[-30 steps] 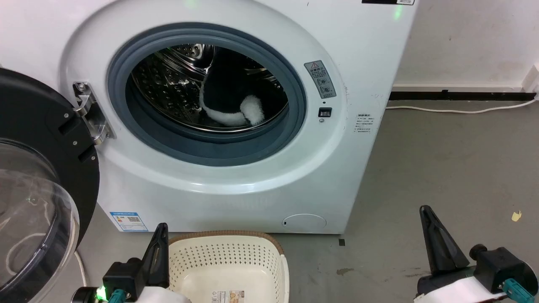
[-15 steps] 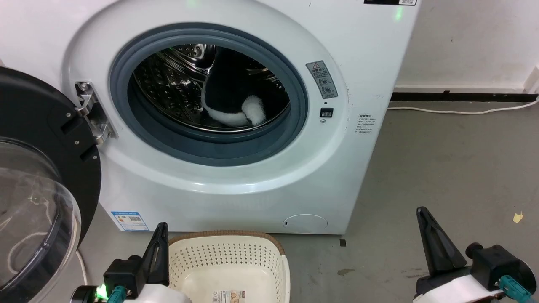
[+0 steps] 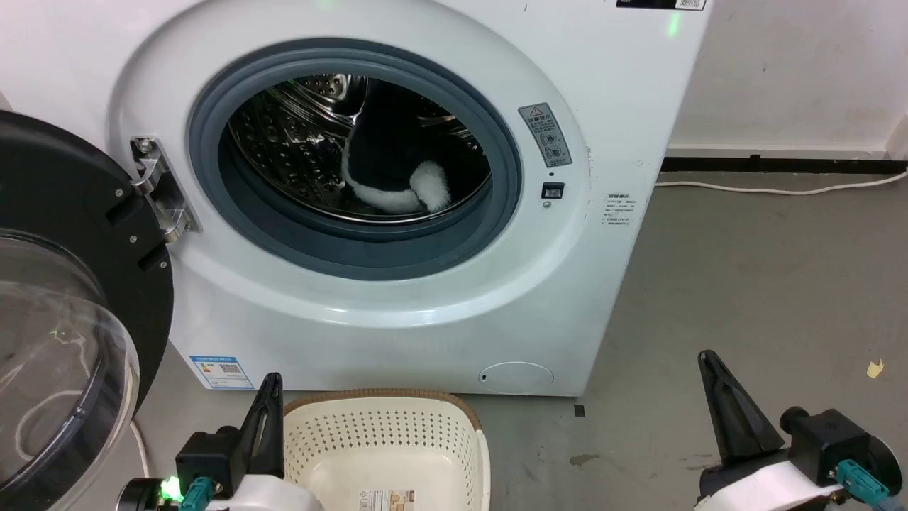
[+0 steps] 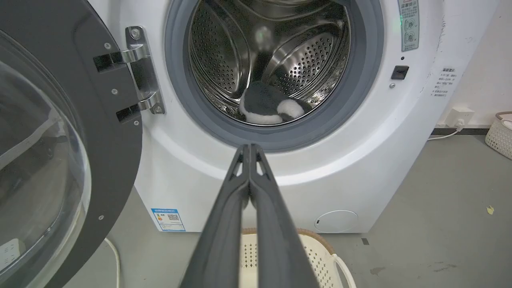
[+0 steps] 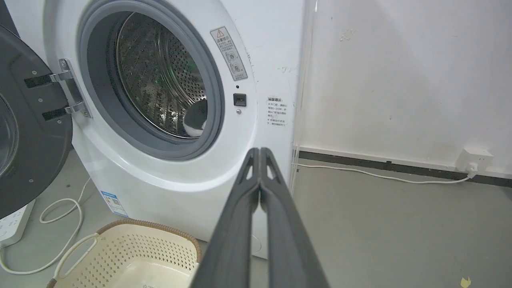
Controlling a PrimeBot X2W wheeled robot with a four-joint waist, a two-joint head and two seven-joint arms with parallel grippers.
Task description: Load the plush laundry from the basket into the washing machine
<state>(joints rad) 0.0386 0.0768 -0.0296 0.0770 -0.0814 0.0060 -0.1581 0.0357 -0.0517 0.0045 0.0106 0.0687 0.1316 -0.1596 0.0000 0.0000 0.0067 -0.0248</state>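
Little has changed since a second ago: your head camera has swung a touch, so the washing machine (image 3: 397,312) sits slightly further right in the head view, while the plush laundry (image 3: 397,170) lies where it lay, deep in the steel drum (image 3: 284,149) with its white patches toward the opening. In that view the basket (image 3: 383,426) stands on the floor just in front of the washer, with nothing in it but its label sticker. Your left gripper (image 3: 271,380) is just beside the basket's left wall, your right gripper (image 3: 709,365) well apart over bare floor. In the left wrist view you see the two left fingers pressed together along their length with nothing between them, pointing at the grey gasket (image 4: 180,80), and the door (image 4: 80,120) swung fully open on its hinge. In the right wrist view the right fingers likewise meet at the tips and carry nothing; the plush shows low in the drum, and a white cable (image 5: 60,224) loops on the floor left of the basket.
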